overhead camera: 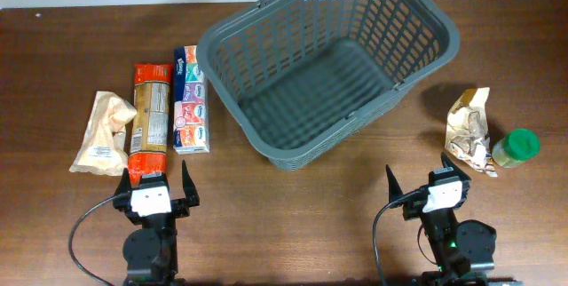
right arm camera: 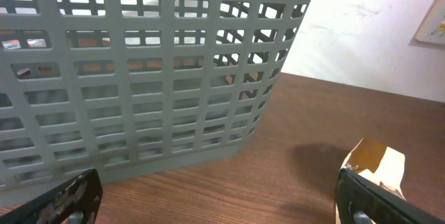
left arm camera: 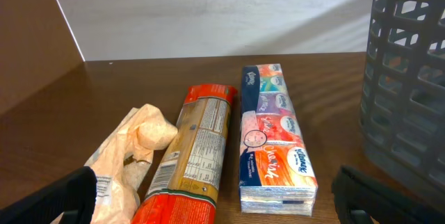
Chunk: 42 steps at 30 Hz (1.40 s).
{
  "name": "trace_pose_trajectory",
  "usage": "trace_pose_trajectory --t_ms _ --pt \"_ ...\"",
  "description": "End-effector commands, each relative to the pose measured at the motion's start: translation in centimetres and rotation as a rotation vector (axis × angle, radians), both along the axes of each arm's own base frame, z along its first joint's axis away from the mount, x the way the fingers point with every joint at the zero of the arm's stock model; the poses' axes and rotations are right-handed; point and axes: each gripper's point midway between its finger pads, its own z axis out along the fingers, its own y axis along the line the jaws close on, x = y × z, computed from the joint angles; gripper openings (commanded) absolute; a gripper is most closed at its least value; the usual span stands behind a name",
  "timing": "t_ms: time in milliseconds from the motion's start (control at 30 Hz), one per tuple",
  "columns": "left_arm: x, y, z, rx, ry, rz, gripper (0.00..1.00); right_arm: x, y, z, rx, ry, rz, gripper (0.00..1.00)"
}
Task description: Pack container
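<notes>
The dark grey slotted basket (overhead camera: 426, 21) stands empty at the back middle of the table; its wall shows in the left wrist view (left arm camera: 410, 78) and fills the right wrist view (right arm camera: 139, 71). Left of it lie a tissue multipack (overhead camera: 191, 99), a red-ended pasta pack (overhead camera: 149, 122) and a tan bag (overhead camera: 104, 132). My left gripper (overhead camera: 157, 179) is open and empty, just in front of the pasta pack (left arm camera: 195, 154) and tissues (left arm camera: 274, 137). My right gripper (overhead camera: 419, 178) is open and empty, in front of the basket's right corner.
A crumpled tan and white snack bag (overhead camera: 469, 128) and a green-lidded jar (overhead camera: 516, 147) lie at the right, just beyond my right gripper. The snack bag's corner shows in the right wrist view (right arm camera: 379, 161). A white wall runs behind the table.
</notes>
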Motion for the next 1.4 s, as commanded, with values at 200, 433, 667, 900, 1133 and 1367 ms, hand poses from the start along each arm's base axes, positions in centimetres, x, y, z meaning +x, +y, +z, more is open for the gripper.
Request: trace_pose_trajectory --t_ms 200,433,667,900,1133,1367 --pt "0.0 0.0 -0.2 -0.001 0.000 0.002 0.99 0.0 0.0 -0.2 0.008 0.003 0.005 0.99" --pt "0.1 -0.7 -0.3 -0.007 0.004 -0.037 0.99 0.0 0.0 -0.1 0.008 -0.003 0.005 0.99" --pt "0.1 -4.6 0.7 -0.138 -0.021 -0.252 0.99 -0.2 1.1 0.1 0.202 0.028 0.045 0.99" --pt "-1.1 -5.4 8.9 -0.232 -0.127 -0.297 0.99 -1.8 3.3 7.3 0.347 -0.083 0.190 0.99" --pt "-2.0 -4.7 15.7 -0.233 0.002 -0.245 0.99 -2.8 1.7 13.4 0.259 0.007 0.079 0.99" --pt "-0.2 -6.3 22.2 -0.273 0.180 -0.313 0.99 -1.5 1.3 21.4 0.060 0.195 0.070 0.99"
